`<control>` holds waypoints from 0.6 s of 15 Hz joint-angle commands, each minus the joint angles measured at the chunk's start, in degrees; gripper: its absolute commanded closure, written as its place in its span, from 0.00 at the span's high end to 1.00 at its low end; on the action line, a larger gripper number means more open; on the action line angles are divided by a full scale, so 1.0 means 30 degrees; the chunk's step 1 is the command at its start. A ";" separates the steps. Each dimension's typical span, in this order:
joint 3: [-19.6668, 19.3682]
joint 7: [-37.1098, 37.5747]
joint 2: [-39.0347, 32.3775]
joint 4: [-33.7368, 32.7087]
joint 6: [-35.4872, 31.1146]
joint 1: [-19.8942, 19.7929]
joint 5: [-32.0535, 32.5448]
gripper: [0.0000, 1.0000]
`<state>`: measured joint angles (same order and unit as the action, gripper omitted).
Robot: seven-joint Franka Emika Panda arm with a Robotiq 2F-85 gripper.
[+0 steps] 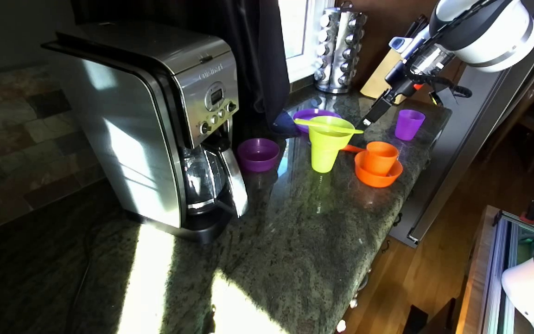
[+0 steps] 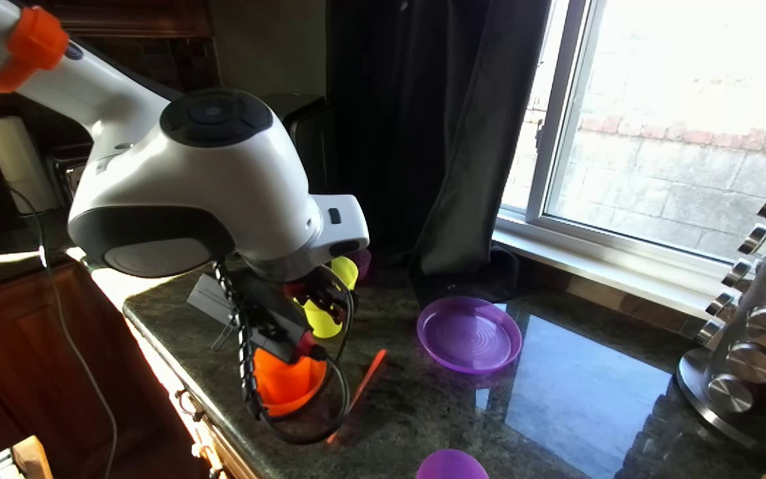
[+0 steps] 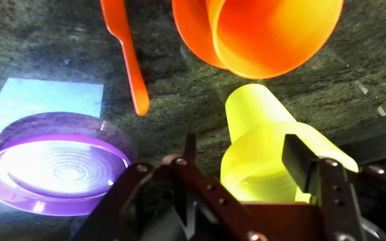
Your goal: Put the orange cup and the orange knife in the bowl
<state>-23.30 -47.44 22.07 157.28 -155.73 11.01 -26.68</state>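
Note:
The orange cup (image 1: 381, 157) stands inside the bowl (image 1: 372, 179), a shallow orange dish near the counter's edge. In the wrist view the cup (image 3: 273, 36) and the bowl's rim (image 3: 193, 30) show at the top. The orange knife (image 2: 368, 372) lies on the counter beside the bowl; it also shows in the wrist view (image 3: 131, 60). My gripper (image 3: 241, 142) is open and empty, its fingers wide apart above the counter. The yellow-green cup (image 3: 256, 134) shows behind and between the fingers. In an exterior view the gripper (image 1: 365, 122) is close to the yellow-green cup.
A yellow-green utensil (image 1: 329, 126) lies across the yellow-green cup's rim. A purple plate (image 2: 469, 339), a purple cup (image 1: 409, 125) and a purple bowl (image 1: 258, 155) stand on the counter. A coffee maker (image 1: 155, 125), a spice rack (image 1: 339, 51) and a knife block (image 1: 380, 74) stand around.

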 commanded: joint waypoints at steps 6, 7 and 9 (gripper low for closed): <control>0.0496 -0.0301 -0.0172 -0.0040 -0.0201 -0.0990 -0.0484 1.00; 0.0711 0.0087 -0.0288 -0.0052 -0.0335 -0.1312 -0.0264 1.00; 0.1230 0.0933 -0.0490 -0.0055 -0.0478 -0.2109 0.0237 0.99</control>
<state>-22.36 -47.47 22.00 157.12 -155.86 8.23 -27.32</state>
